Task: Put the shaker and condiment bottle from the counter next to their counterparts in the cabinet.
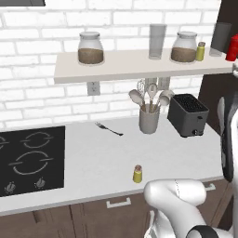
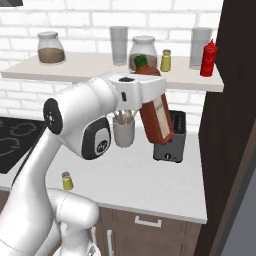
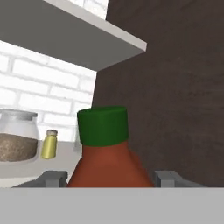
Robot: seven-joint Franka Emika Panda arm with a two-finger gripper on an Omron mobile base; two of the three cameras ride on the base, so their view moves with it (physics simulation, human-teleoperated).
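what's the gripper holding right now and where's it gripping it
The gripper holds the condiment bottle, clamped on its upper body just below the green cap.

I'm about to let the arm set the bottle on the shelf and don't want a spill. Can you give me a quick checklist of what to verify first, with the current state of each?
1. Condiment bottle held in the gripper: ok, fingers sit on both sides of it.
2. Bottle upright: not ok, it hangs tilted in the right base view.
3. Green cap on: ok.
4. Bottle raised to the cabinet board: cannot tell; its cap is near board height, its body lower.
5. Free spot beside the red bottle: cannot tell; a glass stands close by.
6. Shaker on the counter: ok, away from the arm.
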